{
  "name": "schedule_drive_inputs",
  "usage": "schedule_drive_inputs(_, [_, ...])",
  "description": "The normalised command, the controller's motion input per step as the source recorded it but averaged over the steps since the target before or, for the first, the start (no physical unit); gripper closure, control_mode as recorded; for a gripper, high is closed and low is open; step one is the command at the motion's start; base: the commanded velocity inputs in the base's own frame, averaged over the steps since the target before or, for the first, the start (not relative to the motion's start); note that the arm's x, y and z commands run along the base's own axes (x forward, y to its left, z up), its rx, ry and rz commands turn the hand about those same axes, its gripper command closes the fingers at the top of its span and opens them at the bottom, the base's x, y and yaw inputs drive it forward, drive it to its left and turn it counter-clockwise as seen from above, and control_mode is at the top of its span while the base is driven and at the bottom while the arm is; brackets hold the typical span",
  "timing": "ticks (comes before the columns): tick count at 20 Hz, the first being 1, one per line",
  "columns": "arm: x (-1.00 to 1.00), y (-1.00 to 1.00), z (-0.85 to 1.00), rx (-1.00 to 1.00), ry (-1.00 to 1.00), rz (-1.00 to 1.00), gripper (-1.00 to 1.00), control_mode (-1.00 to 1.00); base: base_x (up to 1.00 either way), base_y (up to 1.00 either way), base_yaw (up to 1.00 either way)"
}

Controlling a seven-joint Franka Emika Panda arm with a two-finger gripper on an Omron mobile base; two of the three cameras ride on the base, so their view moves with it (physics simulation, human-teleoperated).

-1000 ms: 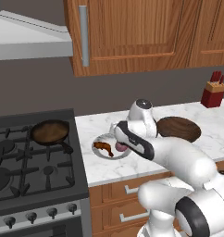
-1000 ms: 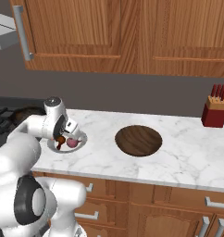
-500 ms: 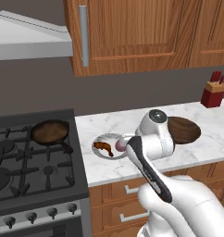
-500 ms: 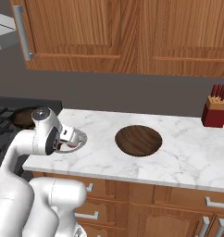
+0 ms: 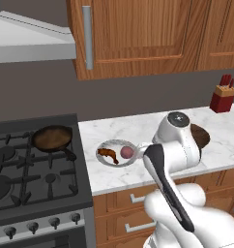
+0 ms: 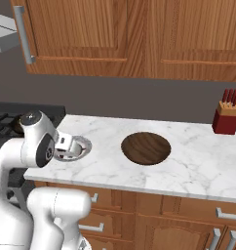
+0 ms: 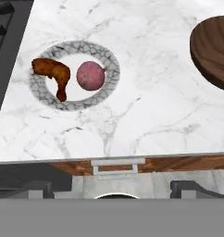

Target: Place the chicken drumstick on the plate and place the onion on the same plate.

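Hand view: the marble counter (image 7: 146, 111) is the biggest thing here. At 2 o'clock a dark round wooden board (image 7: 214, 48) lies on it. At 10 o'clock sits the plate (image 7: 112, 65). On the plate, the chicken drumstick (image 7: 53, 74) lies on the 9 o'clock side and the onion (image 7: 90, 75) on the 3 o'clock side, just beside each other. The gripper (image 7: 116, 187) is at 6 o'clock, its jaws spread wide and holding nothing. The plate and both foods lie well apart from the jaws, up toward 11 o'clock.
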Motion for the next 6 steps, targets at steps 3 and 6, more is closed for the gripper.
schedule_drive_inputs(3, [-0.59, -0.16, 0.05, 0.0, 0.0, 0.01, -1.0, -1.0, 0.0, 0.0, 0.0])
schedule_drive_inputs(6, [-0.38, -0.15, -0.01, 0.1, -0.1, -0.12, -1.0, -1.0, 0.0, 0.0, 0.0])
